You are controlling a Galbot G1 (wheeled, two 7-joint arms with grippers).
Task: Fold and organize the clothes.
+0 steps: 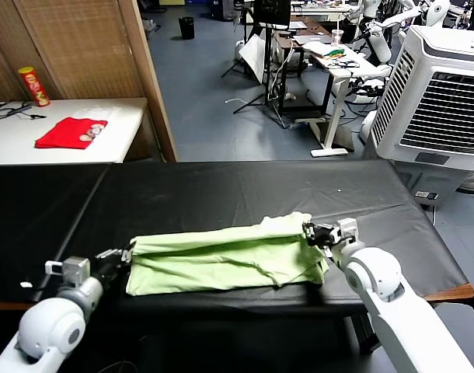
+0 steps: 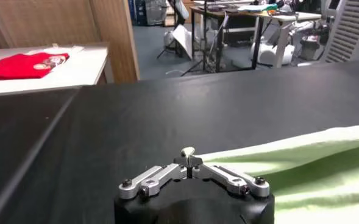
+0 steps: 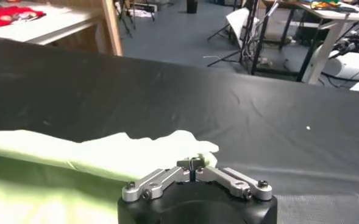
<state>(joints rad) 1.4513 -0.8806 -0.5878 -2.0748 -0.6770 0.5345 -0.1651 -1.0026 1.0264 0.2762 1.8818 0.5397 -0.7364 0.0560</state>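
Note:
The clothes, one pale mint-green shirt (image 1: 221, 260), lie as a long folded band across the near part of the black table (image 1: 221, 194). My left gripper (image 1: 128, 252) is at the band's left end, shut on a corner of the shirt; a tuft of green fabric pokes out between the closed tips (image 2: 188, 159), and the shirt (image 2: 313, 164) stretches away from them. At the band's right end my right gripper (image 1: 308, 231) is shut on the shirt's upper edge. In the right wrist view the shirt (image 3: 75, 164) bunches right at the closed gripper (image 3: 191, 163).
A bright red cloth (image 1: 70, 132) and a chip can (image 1: 33, 85) lie on a white side table at the far left. A wooden partition (image 1: 155, 78) stands behind the table, a white air cooler (image 1: 439, 101) at the right. The shirt lies close to the table's front edge.

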